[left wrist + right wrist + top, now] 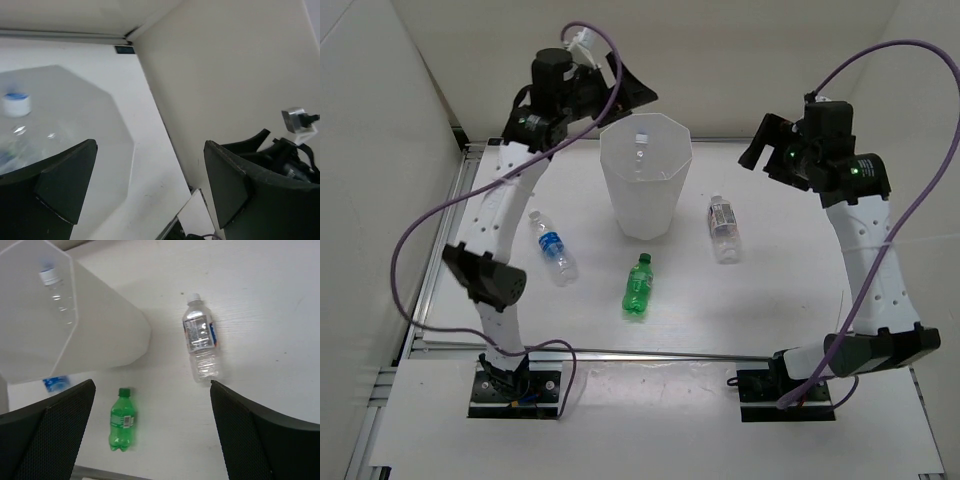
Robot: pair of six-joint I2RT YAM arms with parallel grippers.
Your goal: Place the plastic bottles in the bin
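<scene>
The left pincer (150, 182) is held over the bin (645, 205), jaws apart and empty; one capped bottle (59, 295) is seen inside. The right pincer (152, 437) is likewise spread and empty above the surface (780, 300). Three bottles are left lying there: a blue-labelled bottle (552, 246) left of the bin, a green bottle (638, 288) in front, a clear bottle (724, 228) to its right. A drop seems done; next, a lying bottle must be reached and clamped across its body. How many bottles the bin holds cannot be told.

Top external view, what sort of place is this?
Likely a robot test cell: left arm and right arm bolted to a white table, white walls around it, and a bin with plastic bottles laid nearby.
</scene>
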